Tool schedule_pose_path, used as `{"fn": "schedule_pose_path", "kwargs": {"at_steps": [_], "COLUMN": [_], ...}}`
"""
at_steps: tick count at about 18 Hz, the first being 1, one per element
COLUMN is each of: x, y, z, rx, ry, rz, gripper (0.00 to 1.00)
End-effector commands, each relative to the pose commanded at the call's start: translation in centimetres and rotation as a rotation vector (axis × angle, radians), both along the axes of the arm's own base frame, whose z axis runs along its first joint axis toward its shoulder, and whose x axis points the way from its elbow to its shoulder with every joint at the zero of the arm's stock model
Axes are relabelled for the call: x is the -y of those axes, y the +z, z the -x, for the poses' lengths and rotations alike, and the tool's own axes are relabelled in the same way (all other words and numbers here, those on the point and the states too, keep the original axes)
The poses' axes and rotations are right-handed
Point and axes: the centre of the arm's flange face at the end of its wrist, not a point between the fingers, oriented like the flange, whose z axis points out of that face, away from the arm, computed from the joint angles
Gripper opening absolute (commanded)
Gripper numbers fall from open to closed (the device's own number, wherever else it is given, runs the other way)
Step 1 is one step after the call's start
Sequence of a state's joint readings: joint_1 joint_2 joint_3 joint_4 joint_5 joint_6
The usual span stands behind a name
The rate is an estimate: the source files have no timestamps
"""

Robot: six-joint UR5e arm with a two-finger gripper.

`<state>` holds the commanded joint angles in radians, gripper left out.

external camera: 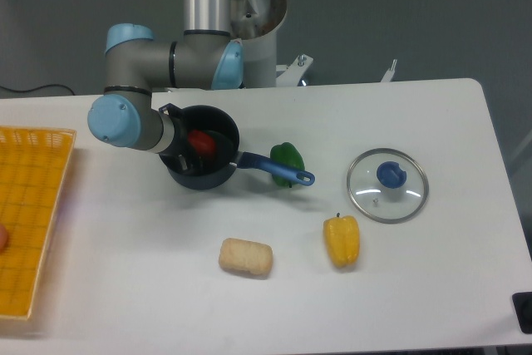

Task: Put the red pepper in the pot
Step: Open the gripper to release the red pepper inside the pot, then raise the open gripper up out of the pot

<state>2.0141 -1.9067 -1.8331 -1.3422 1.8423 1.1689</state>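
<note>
The red pepper (pixel 201 142) shows inside the rim of the dark pot (pixel 218 174), in its left half. The pot stands at the table's middle left, with its blue handle (pixel 274 168) pointing right. My gripper (pixel 188 144) reaches in from the left over the pot's left rim, with its tips at the pepper. The black fingers blend into the dark pot, so I cannot tell whether they still grip the pepper or whether it rests on the pot's bottom.
A green pepper (pixel 288 157) lies right behind the pot handle. A yellow pepper (pixel 342 240) and a beige bread roll (pixel 245 257) lie toward the front. A glass lid with a blue knob (pixel 387 184) is at the right. A yellow basket (pixel 29 214) is at the left edge.
</note>
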Motion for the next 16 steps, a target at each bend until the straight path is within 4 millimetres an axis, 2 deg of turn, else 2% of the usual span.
{"fn": "schedule_pose_path", "kwargs": {"at_steps": [1,3,4,5,10,15,16], "x": [-0.2,-0.8,-1.0,-1.0,0.2,-0.8,-0.7], "y": [0.3,1.6,2.1,3.4,11.4,18.5,18.6], "z": [0.3,0.9,1.2,1.8,5.0,11.1,11.6], "rx": [-0.004,-0.011,-0.017,-0.021,-0.020,-0.054,-0.063], "ry": [0.003,0.009,0.017,0.032,0.124,0.229,0.237], "rz": [-0.008,-0.033,-0.043,-0.073,-0.257,-0.454,-0.470], "gripper": [0.85,1.00,1.00,1.00,1.00,1.00,1.00]}}
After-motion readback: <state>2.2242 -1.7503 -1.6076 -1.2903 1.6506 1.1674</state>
